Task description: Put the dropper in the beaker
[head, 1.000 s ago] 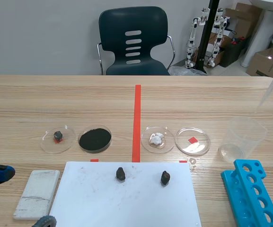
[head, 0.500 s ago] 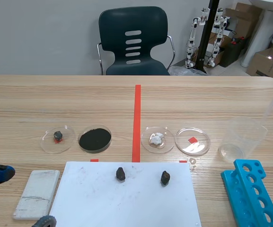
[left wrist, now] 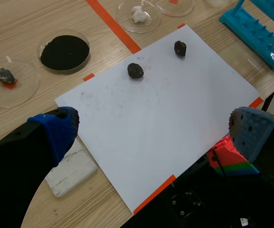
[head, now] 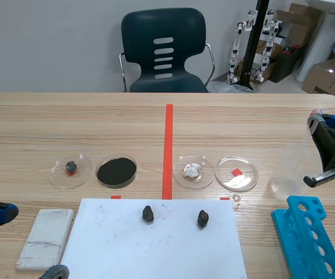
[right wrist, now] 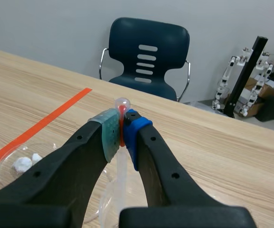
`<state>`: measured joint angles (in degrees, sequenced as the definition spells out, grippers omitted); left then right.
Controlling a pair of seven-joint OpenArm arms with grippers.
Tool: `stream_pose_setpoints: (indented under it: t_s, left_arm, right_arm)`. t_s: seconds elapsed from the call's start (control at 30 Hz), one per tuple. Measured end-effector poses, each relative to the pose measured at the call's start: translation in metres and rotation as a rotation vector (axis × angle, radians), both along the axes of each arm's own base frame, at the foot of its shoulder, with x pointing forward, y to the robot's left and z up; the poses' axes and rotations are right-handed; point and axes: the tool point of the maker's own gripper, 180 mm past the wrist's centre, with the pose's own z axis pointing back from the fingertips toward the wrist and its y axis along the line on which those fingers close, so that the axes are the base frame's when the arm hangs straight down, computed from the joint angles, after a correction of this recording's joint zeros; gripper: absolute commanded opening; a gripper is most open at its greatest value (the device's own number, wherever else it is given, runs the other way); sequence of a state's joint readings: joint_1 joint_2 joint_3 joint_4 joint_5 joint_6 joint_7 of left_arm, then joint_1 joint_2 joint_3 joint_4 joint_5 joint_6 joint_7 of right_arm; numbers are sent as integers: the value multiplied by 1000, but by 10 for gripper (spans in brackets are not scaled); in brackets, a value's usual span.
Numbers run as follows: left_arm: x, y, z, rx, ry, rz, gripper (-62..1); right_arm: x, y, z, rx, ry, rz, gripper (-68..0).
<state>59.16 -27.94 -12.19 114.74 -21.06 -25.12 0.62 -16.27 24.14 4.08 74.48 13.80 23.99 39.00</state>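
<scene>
Over the beaker [head: 286,174], dropper [right wrist: 122,156]: hangs upright, bulb uppermost, pinched just under the bulb so that its tube points straight down toward the beaker's mouth; the tip is out of sight.
Right hand [right wrist: 120,130]: closed on the dropper, one pad pressing it from each side, poised directly above the beaker.
Beaker: clear, upright near the right end of the table [head: 39,128], partly behind the right hand; whether the tip is inside cannot be told.
Test-tube rack [head: 312,238]: blue, just beside the beaker on the robot's side.
Left hand [left wrist: 153,130]: wide open, holding nothing, well apart over the white sheet [left wrist: 160,95], apparently parked clear of the work.
</scene>
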Motion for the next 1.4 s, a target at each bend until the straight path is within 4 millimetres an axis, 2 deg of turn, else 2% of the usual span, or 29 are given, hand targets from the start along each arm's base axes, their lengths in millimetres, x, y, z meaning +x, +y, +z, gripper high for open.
stream_pose_setpoints:
  t_s: [0.27, 0.7, 0.77, 0.9, 1.17, 1.27, 1.4]
  left_arm:
    - [0, 0, 0, 0, 0, 0, 14]
    - [0, 0, 0, 0, 0, 1, 14]
    - [0, 0, 0, 0, 0, 1, 14]
    - [0, 0, 0, 0, 0, 1, 14]
    - [0, 0, 0, 0, 0, 1, 14]
    - [0, 0, 0, 0, 0, 1, 14]
    - [0, 0, 0, 0, 0, 1, 14]
  right_arm:
    - [9, -10, -24, -16, 47, -23, -662]
    - [12, -13, -38, -36, 106, -36, -659]
    - [12, -13, -38, -36, 106, -36, -610]
    - [12, -13, -38, -36, 106, -36, -393]
    - [12, -13, -37, -33, 99, -35, -78]
    - [12, -13, -36, -33, 99, -35, -3]
    - [11, -12, -30, -20, 63, -30, 4]
